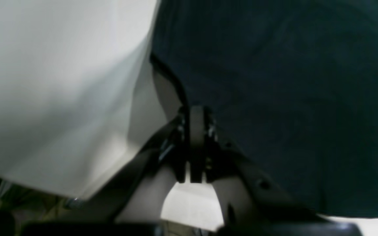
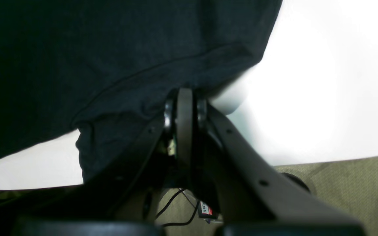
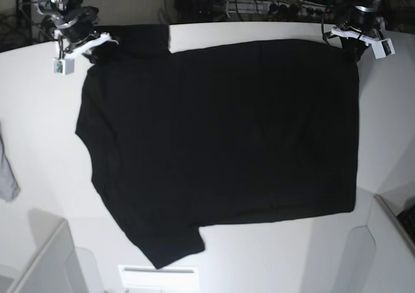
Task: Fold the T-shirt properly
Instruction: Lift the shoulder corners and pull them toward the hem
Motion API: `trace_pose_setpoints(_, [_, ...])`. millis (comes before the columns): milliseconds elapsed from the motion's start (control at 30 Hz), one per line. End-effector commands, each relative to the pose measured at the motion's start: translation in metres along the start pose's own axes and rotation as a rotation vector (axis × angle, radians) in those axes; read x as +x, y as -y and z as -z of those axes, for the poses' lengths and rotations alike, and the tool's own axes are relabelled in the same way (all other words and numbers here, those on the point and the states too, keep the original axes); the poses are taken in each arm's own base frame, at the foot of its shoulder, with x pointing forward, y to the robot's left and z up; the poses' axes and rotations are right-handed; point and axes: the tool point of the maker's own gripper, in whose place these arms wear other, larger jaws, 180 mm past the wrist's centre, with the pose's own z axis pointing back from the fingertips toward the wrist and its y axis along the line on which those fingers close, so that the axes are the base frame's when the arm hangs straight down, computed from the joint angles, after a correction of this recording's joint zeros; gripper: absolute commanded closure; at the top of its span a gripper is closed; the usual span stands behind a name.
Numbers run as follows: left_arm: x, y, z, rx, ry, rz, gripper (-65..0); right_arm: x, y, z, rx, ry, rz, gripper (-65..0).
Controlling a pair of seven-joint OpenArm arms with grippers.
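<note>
White tabletop (image 3: 39,144) fills the base view, with cables and gear along its top edge. Spread across it, with its far edge held up, is the large plain black short-sleeved cloth T-shirt (image 3: 220,137), one sleeve reaching the lower left of the frame.

The left gripper (image 3: 358,35), upper right of the base view, is clamped on the shirt's corner there; its jaws meet on dark cloth in the wrist view (image 1: 197,114). The right gripper (image 3: 83,40), upper left, pinches the fabric near the other sleeve (a seam runs just beside it) (image 2: 184,98).

Judging from this, both held corners should rise together and evenly, keeping the edge between them taut, so the fold lands straight.
</note>
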Motion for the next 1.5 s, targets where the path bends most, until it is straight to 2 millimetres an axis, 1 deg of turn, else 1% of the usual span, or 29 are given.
trace_pose_setpoints(0, [0.009, 0.000, -0.003, -0.007, 0.026, 0.012, 0.0, 0.011, -0.002, -0.003, 0.009, 0.039, -0.009, 0.0])
trace_pose_setpoints(133, [0.011, 0.002, -0.003, -0.012, 0.032, 0.009, 0.0, 0.023, -0.006, -0.001, 0.017, 0.069, -0.016, 0.0])
trace_pose_setpoints(233, [0.017, 0.005, 0.001, -0.020, 0.053, 0.002, 0.0, 0.039, -0.011, 0.002, 0.030, 0.110, -0.026, 0.0])
trace_pose_setpoints(333, [0.022, 0.008, 0.004, -0.026, 0.070, -0.003, 0.0, 0.050, -0.014, 0.004, 0.037, 0.132, -0.028, 0.0])
trace_pose_setpoints(467, [0.030, 0.012, 0.009, -0.036, 0.096, -0.010, 0.0, 0.060, -0.021, 0.010, 0.053, 0.115, -0.037, 0.0])
trace_pose_setpoints(767, [0.049, 0.022, 0.019, -0.058, 0.154, -0.028, 0.0, 0.089, -0.033, 0.020, 0.082, 0.131, -0.055, 0.0])
trace_pose_setpoints(900, [0.055, 0.029, 0.021, -0.095, 0.180, -0.124, 0.0, 0.101, -0.038, 0.023, 0.093, 0.144, -0.063, 0.0])
trace_pose_setpoints(1067, [0.061, 0.032, 0.023, -0.109, 0.197, -0.145, 0.0, 0.116, -0.033, 0.028, 0.030, 0.155, -0.117, 0.0])
trace_pose_setpoints(1167, [0.062, 0.028, 0.026, -0.086, 0.200, -0.163, 0.0, 0.127, -0.032, 0.030, 0.011, 0.175, -0.132, 0.0])
trace_pose_setpoints(1267, [0.061, 0.013, 0.028, -0.003, 0.196, -0.207, 0.0, 0.135, -0.032, 0.036, 0.011, 0.182, -0.130, 0.0])
trace_pose_setpoints(1367, [0.072, 0.015, 0.034, 0.000, 0.224, -0.226, 0.0, 0.140, -0.031, 0.044, 0.017, 0.179, -0.116, 0.0])
trace_pose_setpoints(1433, [0.072, 0.015, 0.037, 0.001, 0.226, -0.232, 0.0, 0.141, -0.030, 0.050, 0.021, 0.171, -0.107, 0.0])
trace_pose_setpoints(1467, [0.075, 0.016, 0.038, -0.001, 0.235, -0.234, 0.0, 0.142, -0.030, 0.053, 0.024, 0.167, -0.101, 0.0])
